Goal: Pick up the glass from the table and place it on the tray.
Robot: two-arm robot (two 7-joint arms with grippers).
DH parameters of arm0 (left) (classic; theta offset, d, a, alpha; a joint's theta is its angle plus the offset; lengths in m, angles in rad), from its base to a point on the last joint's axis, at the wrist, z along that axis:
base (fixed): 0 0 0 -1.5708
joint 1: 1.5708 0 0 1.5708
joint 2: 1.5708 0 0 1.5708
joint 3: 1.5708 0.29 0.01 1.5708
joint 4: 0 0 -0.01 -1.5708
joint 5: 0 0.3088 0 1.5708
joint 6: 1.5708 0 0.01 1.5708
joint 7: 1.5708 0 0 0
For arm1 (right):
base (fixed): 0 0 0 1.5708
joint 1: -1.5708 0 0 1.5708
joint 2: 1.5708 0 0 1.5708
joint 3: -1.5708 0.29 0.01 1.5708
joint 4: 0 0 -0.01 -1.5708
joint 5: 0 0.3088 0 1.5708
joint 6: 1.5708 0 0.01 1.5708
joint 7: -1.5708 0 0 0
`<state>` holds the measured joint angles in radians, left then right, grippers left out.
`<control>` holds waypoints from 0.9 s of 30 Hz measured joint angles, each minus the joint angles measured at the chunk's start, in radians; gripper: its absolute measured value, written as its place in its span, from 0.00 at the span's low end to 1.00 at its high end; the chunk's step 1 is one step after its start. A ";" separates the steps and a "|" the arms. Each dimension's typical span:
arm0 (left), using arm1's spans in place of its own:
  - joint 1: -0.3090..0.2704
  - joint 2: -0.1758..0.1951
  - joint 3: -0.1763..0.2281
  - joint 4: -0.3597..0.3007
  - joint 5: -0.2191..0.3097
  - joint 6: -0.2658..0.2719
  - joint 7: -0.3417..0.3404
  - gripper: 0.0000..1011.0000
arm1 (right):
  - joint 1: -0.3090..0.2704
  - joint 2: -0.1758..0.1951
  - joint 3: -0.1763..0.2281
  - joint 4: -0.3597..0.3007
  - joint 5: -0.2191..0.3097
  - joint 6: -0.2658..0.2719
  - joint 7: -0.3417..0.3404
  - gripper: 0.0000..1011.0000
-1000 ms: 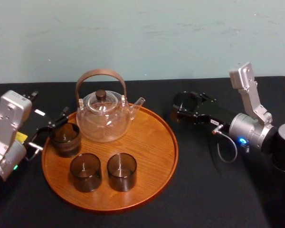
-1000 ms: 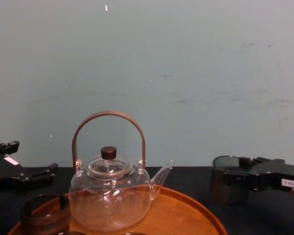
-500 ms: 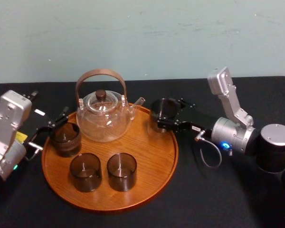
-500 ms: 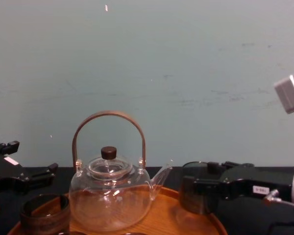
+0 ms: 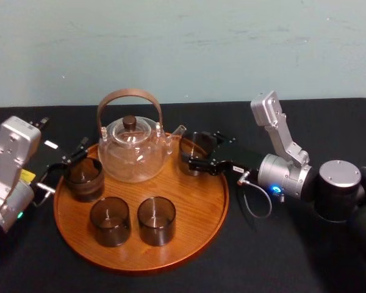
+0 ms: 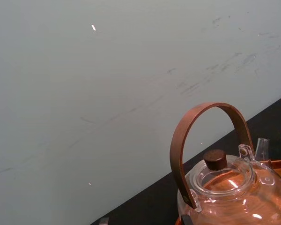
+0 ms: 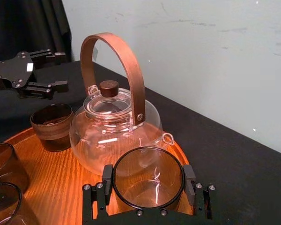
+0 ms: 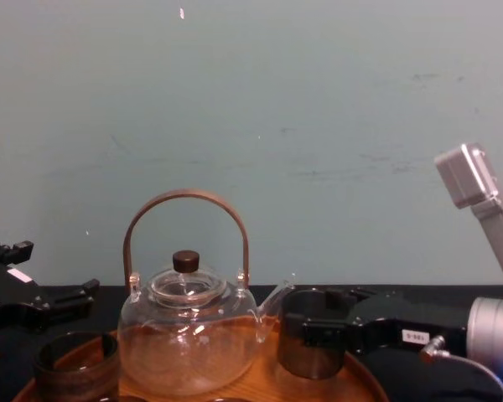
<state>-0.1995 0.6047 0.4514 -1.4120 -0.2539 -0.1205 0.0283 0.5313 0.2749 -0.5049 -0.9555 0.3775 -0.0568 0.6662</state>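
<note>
Four glasses are counted. A left glass (image 5: 83, 178), a front-left glass (image 5: 110, 221) and a front-right glass (image 5: 156, 220) are stood on the one tray (image 5: 189, 201), beside the one teapot (image 5: 133, 152). The fourth glass (image 7: 148, 183) is gripped at its sides by the right gripper (image 5: 195, 151), spread only to its width, over the tray's rear right, just beside the spout. The left gripper (image 7: 63, 69) is spread, empty, at the tray's left edge.

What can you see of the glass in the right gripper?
The glass is a short, smoky, clear tumbler, straight-walled, upright and empty. The right gripper clamps it from both sides. It is over the tray, at its rear right, next to the teapot spout; whether its base touches wood cannot be told.
</note>
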 joint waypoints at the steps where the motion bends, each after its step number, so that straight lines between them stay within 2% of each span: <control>1: 0.000 0.000 0.000 0.000 0.000 0.000 0.000 0.99 | 0.005 -0.005 -0.003 0.011 0.001 -0.005 0.003 0.90; 10: 0.000 0.000 0.000 0.000 0.000 0.000 0.000 0.99 | 0.044 -0.038 -0.015 0.104 0.002 -0.028 0.026 0.90; 14: 0.000 0.000 0.000 0.000 0.000 0.000 0.000 0.99 | 0.052 -0.046 -0.020 0.125 -0.002 -0.029 0.031 0.90; 25: 0.000 0.000 0.000 0.000 0.000 0.000 0.000 0.99 | 0.053 -0.046 -0.020 0.124 -0.004 -0.029 0.031 0.90; 27: 0.000 0.000 0.000 0.000 0.000 0.000 0.000 0.99 | 0.053 -0.045 -0.019 0.123 -0.004 -0.029 0.031 0.92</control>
<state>-0.1995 0.6047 0.4514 -1.4120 -0.2539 -0.1205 0.0282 0.5838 0.2297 -0.5240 -0.8325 0.3738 -0.0854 0.6971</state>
